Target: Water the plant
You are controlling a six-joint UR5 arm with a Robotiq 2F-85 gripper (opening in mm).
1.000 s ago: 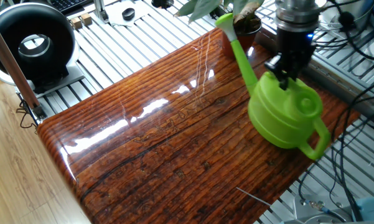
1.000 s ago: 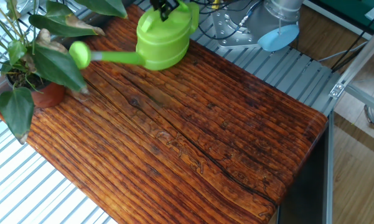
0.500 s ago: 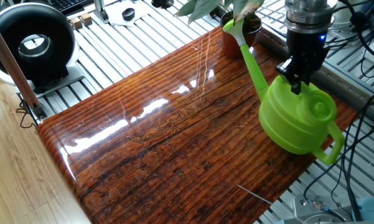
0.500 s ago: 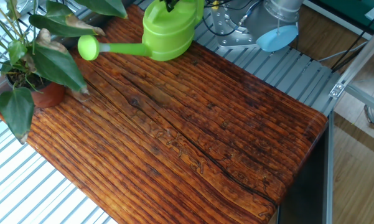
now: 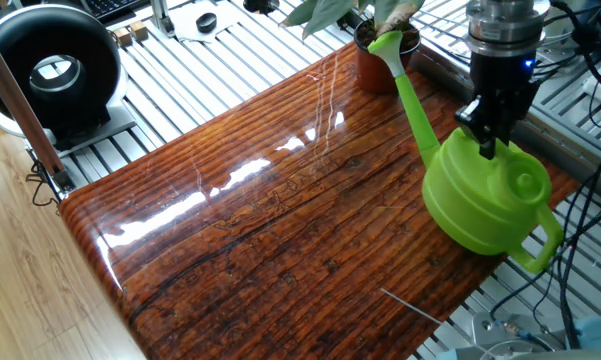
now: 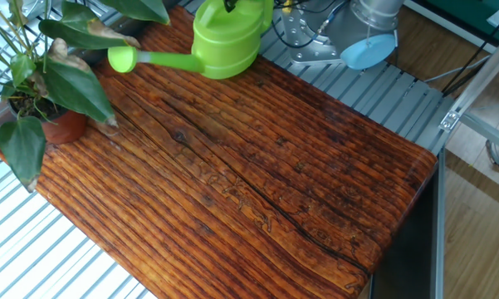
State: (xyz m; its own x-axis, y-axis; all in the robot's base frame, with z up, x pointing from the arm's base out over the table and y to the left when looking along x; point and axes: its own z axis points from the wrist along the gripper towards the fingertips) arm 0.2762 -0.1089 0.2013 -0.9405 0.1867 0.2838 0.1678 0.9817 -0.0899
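Gripper clamped on can top. Plant: broad dark leaves, some browned; terracotta pot.

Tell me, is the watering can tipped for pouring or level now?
Roughly level: the watering can sits upright under the gripper, its spout rising toward the plant.

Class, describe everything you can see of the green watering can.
The watering can is lime-green plastic, with a round body, a loop handle at the back and a long thin spout ending in a round head near the plant. The gripper holds it from above by its top, over the wooden table.
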